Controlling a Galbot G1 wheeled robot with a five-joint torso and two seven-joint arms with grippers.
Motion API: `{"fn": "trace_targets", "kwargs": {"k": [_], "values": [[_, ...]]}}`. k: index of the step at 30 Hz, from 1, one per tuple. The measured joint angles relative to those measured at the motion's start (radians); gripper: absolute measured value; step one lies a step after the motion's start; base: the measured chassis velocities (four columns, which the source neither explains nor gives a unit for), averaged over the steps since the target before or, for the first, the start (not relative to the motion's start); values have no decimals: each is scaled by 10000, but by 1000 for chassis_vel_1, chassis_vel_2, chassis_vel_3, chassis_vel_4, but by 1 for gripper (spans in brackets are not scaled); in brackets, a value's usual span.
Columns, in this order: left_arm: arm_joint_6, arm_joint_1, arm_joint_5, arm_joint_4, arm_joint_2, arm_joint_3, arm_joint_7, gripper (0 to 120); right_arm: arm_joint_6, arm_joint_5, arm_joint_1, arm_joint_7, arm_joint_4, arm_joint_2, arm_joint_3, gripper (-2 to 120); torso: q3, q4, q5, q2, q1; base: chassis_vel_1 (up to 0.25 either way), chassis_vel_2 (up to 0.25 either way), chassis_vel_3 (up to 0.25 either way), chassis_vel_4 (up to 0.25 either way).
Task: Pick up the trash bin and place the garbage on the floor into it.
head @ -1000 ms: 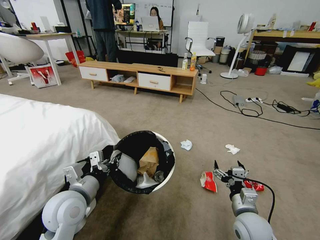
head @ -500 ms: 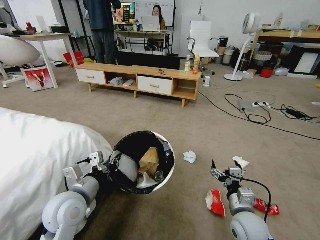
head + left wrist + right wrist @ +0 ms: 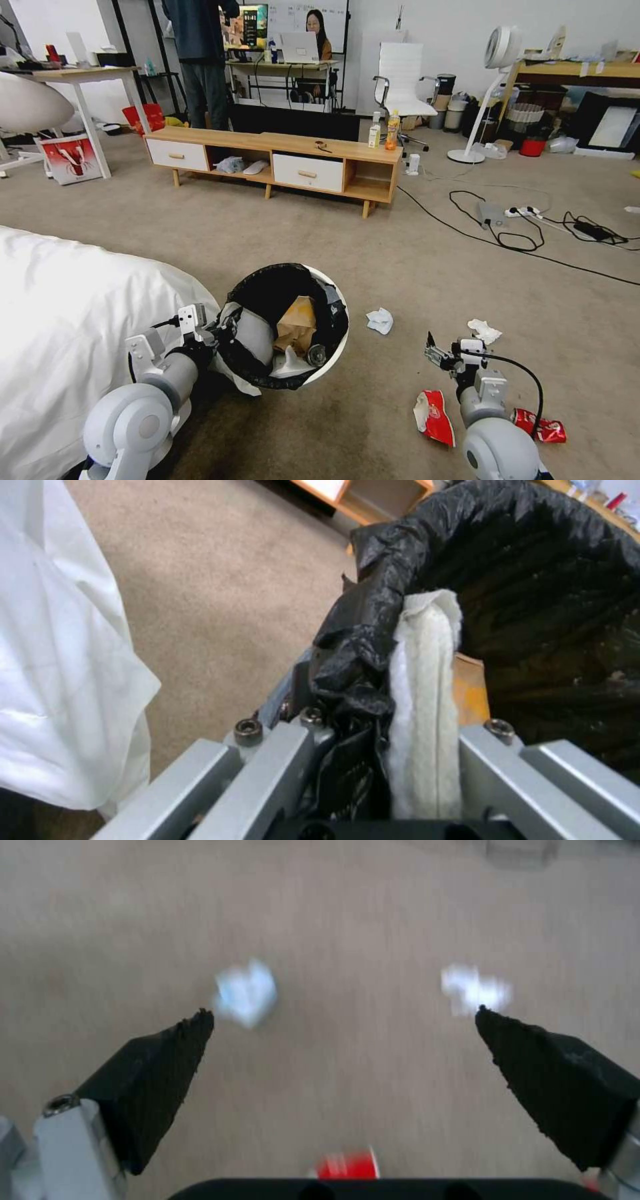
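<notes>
The trash bin, round and white with a black bag over its rim, hangs tilted off the floor beside the bed. My left gripper is shut on its near rim, bag and wall pinched between the fingers. A brown paper bag and other litter lie inside. My right gripper hangs open above the carpet. On the floor lies the garbage: two tissues just beyond that gripper, a red-white wrapper and a crushed red piece beside its wrist. The right wrist view has both tissues past the fingertips.
A bed with a white sheet fills the left side, close to my left arm. Black cables and a power strip cross the carpet at the right. A low wooden cabinet with two bottles stands ahead; a fan and chair stand behind it.
The whole head view has shifted: I have moved forward, so the litter lies nearer. My open right gripper is now past the red wrapper, close to the tissues. The left still holds the bin.
</notes>
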Motion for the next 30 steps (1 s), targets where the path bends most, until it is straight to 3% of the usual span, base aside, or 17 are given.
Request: {"fn": "trace_targets", "kwargs": {"k": [3,5,20,30], "values": [[0,28,-5,-49,-1,-32,0,7,-1298,363,116,149,-420,15,74,100,1,-2,2,-1,0,0,0,0,0],[2,63,-10,-71,-1,-56,7,7,-1683,471,106,21,-825,12,122,100,0,-3,1,-1,-1,0,0,0,0],[43,92,-3,-99,-58,134,14,7,-1325,302,735,-1280,-3187,228,-156,100,1,1,2,-1,0,0,0,0,0],[112,76,-72,-132,-25,268,-6,7,-1051,258,966,-1539,-3605,384,-251,100,0,-1,1,-1,0,0,0,0,0]]}}
